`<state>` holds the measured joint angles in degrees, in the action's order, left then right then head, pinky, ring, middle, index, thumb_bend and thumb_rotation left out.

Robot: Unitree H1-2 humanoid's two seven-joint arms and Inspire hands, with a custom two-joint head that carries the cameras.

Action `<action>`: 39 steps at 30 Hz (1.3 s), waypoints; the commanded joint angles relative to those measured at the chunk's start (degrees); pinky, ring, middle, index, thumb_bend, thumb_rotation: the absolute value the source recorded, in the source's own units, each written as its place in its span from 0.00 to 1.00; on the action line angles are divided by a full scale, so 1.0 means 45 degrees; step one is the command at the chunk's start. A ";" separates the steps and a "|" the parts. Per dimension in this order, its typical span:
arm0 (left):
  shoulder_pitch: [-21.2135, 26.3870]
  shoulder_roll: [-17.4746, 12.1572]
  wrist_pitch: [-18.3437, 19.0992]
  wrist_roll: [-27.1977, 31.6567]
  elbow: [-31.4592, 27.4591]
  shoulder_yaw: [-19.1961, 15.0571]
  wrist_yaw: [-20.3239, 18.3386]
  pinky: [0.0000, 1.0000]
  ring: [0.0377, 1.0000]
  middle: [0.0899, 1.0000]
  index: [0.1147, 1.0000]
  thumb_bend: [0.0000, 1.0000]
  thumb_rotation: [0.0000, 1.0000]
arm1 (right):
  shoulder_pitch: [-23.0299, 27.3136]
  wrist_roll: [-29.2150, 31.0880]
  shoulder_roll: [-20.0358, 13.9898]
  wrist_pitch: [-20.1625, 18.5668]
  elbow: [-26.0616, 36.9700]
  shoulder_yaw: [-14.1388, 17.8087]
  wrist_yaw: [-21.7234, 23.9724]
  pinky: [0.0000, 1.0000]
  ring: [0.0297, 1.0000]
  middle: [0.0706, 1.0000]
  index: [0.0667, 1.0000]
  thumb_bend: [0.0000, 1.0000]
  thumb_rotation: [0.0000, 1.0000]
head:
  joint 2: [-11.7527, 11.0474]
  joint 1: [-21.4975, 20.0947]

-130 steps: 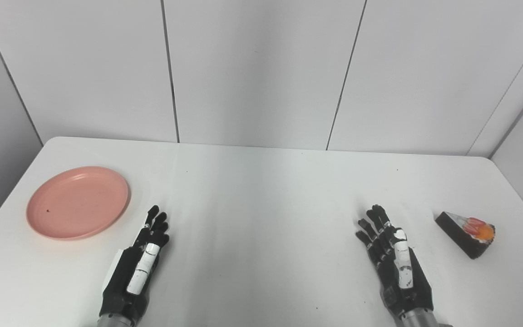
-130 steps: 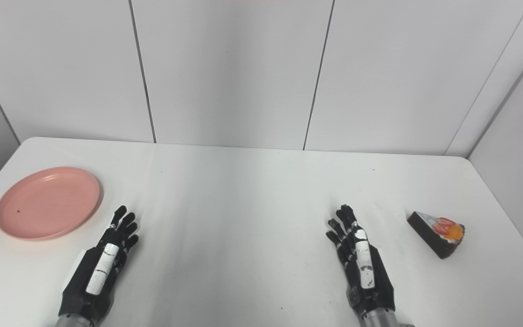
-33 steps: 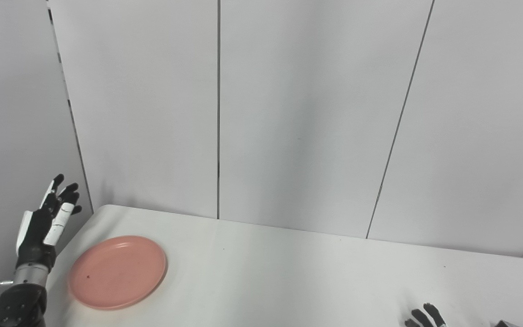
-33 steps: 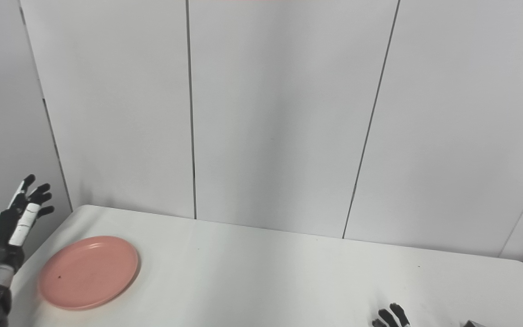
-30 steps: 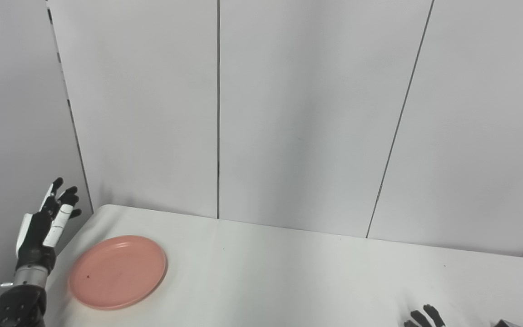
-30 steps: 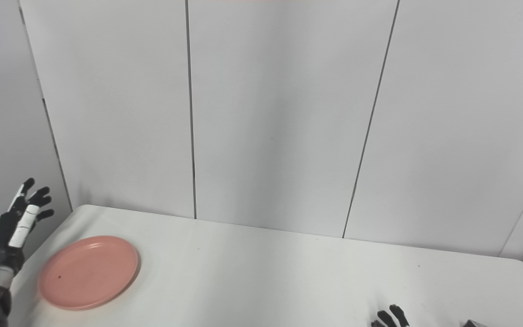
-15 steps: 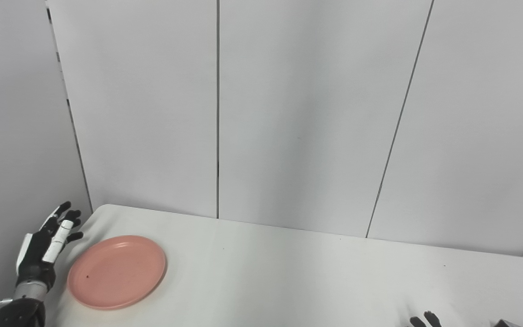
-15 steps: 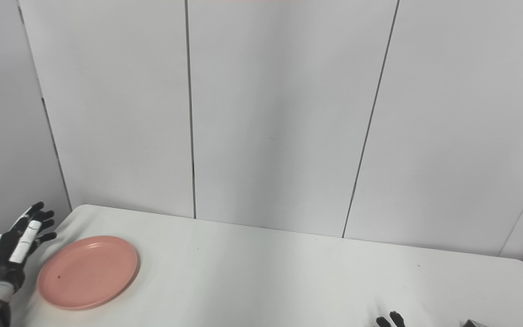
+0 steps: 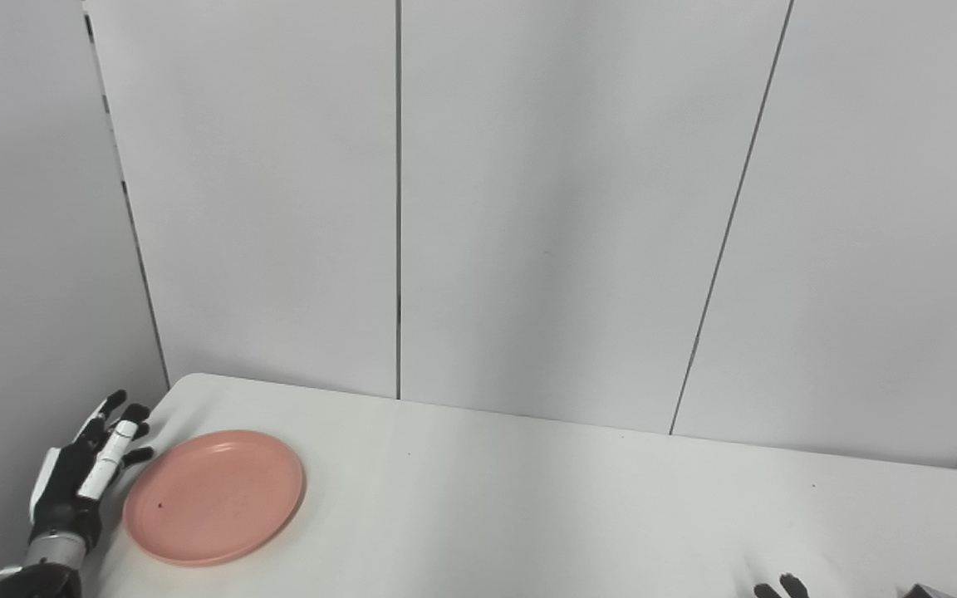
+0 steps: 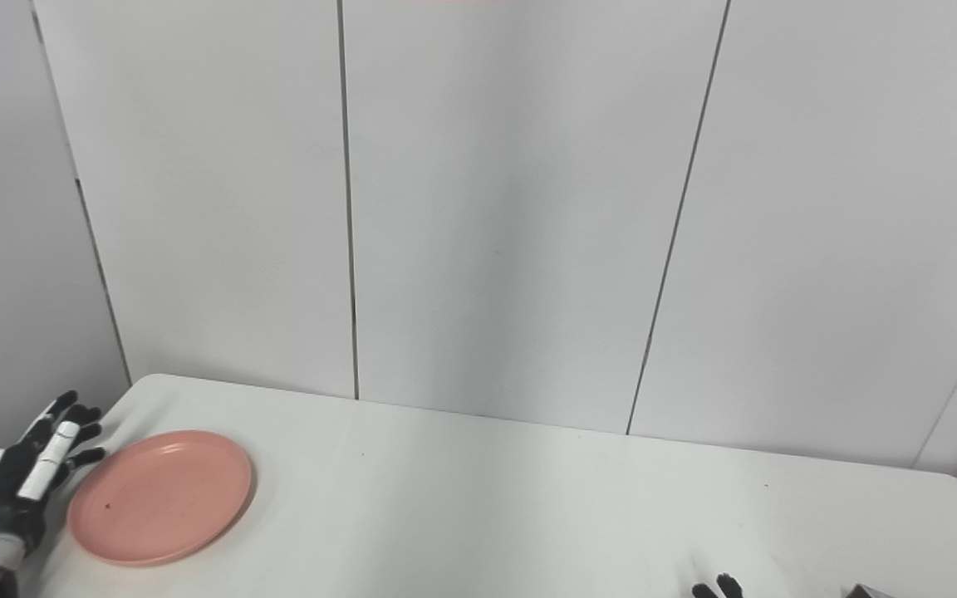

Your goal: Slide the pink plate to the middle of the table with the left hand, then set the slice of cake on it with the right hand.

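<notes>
Peeking over the bottom edge, right robot hand (image 9: 777,589) is mostly cropped.

A: Table (image 9: 528,498), middle?
B: Bare white surface, open from pink plate (image 9: 214,496) rightward.
A: Obstructions?
B: Wall panels (image 9: 561,208) behind; left hand (image 9: 80,482) just beside plate's left rim; right hand's fingertips (image 9: 777,588) at bottom edge.
</notes>
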<state>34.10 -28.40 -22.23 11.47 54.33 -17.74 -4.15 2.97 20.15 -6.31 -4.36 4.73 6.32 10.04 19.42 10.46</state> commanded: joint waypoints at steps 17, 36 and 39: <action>-0.0370 0.0921 -0.0004 0.0379 -0.0354 0.0288 -0.0289 0.75 0.87 0.85 0.90 0.88 0.78 | -0.0103 0.0024 -0.0197 -0.0635 0.0430 0.0104 -0.0174 0.89 0.91 0.94 0.99 0.69 1.00 | 0.0346 -0.0122; -0.0846 0.2579 0.1251 0.0355 -0.3661 0.0889 -0.0260 0.72 0.84 0.84 0.90 0.80 0.76 | 0.0140 0.0222 -0.0151 0.0136 -0.0542 0.0147 0.0385 0.88 0.90 0.96 0.99 0.74 0.97 | 0.0563 -0.0842; -0.0880 0.2825 0.1558 0.0306 -0.4019 0.1102 -0.0252 0.74 0.85 0.84 0.91 0.77 0.76 | 0.0183 0.0201 -0.0125 0.0208 -0.0663 0.0165 0.0346 0.86 0.89 0.95 0.98 0.75 0.96 | 0.0568 -0.0900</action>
<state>30.11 -16.42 -15.45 13.11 37.13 -13.37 -5.43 3.95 20.87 -6.71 -4.02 2.38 6.78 11.32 21.97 6.33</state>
